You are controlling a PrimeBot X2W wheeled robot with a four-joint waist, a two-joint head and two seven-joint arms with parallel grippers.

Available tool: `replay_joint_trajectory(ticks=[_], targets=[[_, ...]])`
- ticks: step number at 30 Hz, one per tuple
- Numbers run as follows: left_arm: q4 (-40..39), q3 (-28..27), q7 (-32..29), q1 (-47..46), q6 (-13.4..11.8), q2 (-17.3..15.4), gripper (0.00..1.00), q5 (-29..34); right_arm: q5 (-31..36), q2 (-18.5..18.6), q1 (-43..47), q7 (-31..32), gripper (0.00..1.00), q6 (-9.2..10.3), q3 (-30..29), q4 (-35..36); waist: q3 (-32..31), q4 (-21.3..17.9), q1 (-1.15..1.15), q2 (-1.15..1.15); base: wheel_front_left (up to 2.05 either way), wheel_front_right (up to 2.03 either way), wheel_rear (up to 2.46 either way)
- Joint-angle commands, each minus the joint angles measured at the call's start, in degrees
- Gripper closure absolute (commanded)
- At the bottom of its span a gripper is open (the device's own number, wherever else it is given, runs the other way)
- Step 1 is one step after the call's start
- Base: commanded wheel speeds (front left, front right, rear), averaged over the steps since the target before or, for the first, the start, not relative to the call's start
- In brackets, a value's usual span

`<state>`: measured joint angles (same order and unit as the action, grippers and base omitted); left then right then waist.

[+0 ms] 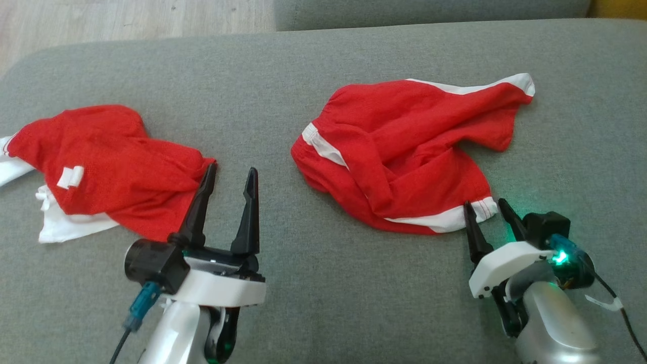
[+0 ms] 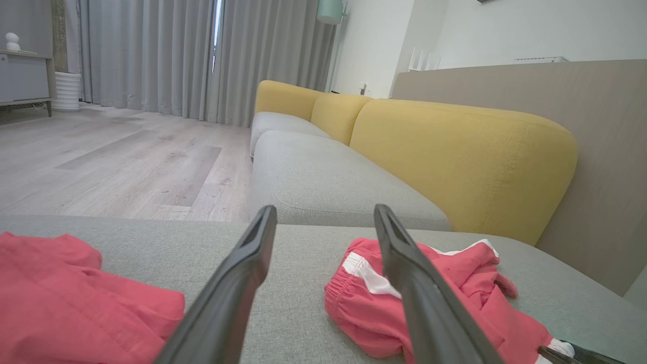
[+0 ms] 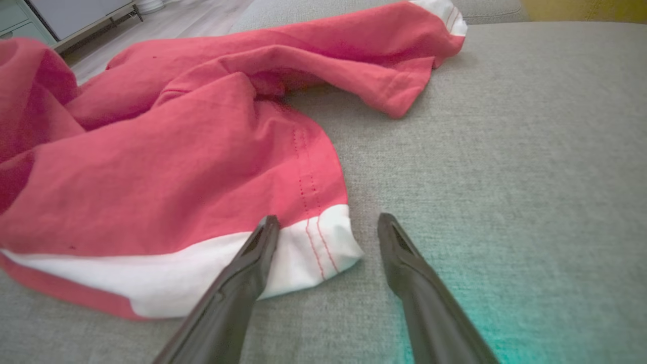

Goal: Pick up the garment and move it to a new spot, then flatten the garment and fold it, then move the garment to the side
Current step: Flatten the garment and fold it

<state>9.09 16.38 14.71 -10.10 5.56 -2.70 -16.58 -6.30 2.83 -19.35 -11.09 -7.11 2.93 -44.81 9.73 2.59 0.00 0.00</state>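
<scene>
You're basically at the start here, I'd say: the crumpled red mesh shorts with white trim sit bunched on the grey fabric sofa cushion, not lifted, flattened or folded yet. Your right gripper has its fingers spread wide either side of the white hem corner, gripping nothing. The left gripper is wide too and empty, just beside a second red-and-white garment.
</scene>
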Motion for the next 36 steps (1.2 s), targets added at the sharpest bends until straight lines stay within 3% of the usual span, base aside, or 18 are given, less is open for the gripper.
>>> replay_joint_trajectory(ticks=[1,14,16,36], targets=[[-1.6,-1.8,0.3,-1.7,-0.1,-0.2,0.0,0.1,0.3,0.1,-1.9,-0.6,0.0,-0.37,1.4,0.8,0.0,0.0,0.0,0.0,0.0,0.0,0.0],[-1.4,-1.8,0.3,-1.1,-0.4,-0.2,0.0,0.0,1.5,0.1,-2.7,-2.6,0.0,-0.37,3.8,-0.8,-1.0,-0.9,0.0,0.0,0.0,0.0,0.0],[-1.5,-1.9,0.3,-1.1,-0.5,-0.2,0.0,0.0,1.7,0.1,-2.8,-2.8,1.0,-0.37,4.0,-0.5,-1.1,-0.9,0.0,0.0,0.0,0.0,0.0],[-1.1,-2.4,0.3,-1.7,0.1,-0.2,0.0,1.4,-1.5,0.0,-0.3,-3.3,1.0,-0.37,-6.3,3.9,-1.1,-3.9,0.0,0.0,0.0,0.0,0.0]])
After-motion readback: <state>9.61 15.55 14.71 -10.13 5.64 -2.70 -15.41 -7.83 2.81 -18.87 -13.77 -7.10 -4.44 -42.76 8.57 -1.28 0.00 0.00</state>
